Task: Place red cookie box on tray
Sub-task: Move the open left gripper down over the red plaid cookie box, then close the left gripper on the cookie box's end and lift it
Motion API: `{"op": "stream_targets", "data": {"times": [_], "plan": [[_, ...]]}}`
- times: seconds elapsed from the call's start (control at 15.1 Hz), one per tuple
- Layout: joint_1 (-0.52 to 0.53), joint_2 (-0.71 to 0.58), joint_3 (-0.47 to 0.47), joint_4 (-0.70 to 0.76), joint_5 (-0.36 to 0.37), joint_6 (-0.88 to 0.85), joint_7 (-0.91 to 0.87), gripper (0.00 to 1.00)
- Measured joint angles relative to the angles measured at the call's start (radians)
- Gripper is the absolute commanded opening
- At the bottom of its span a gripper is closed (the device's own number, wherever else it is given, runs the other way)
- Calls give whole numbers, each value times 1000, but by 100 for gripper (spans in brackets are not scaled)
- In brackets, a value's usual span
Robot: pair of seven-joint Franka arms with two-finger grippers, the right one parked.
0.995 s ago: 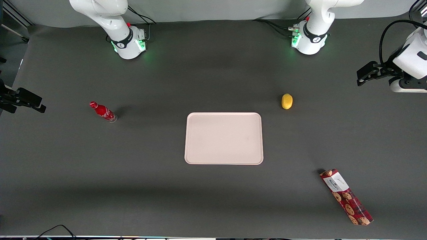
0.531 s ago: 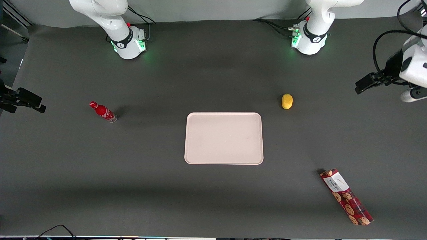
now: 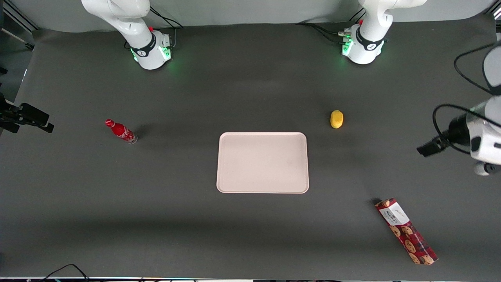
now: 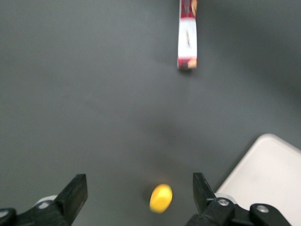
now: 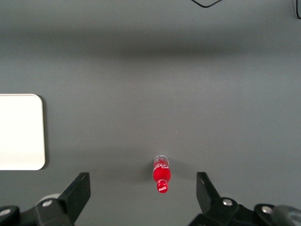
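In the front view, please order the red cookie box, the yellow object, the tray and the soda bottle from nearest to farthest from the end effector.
From the open end effector:
1. Red cookie box, nearer the camera.
2. Yellow object, beside the tray.
3. Tray, mid-table.
4. Soda bottle, toward the parked arm's end.

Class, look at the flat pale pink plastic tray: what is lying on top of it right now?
Nothing lies on the pale pink plastic tray; its whole surface shows. The long dark-red cookie box rests on the table nearer the front camera. The open gripper hangs above bare table beside a yellow object.
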Motion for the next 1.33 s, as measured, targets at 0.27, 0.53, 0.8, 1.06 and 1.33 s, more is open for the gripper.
{"op": "stream_targets", "data": {"times": [0.27,0.53,0.8,1.06,1.33], "plan": [[7,116,27,10,-3,185,-4,100],[7,227,29,13,-21,343,-21,100],[7,336,29,19,-22,508,-42,100],[7,432,28,21,-22,670,-42,100],[6,504,28,22,-22,785,-42,100]]}}
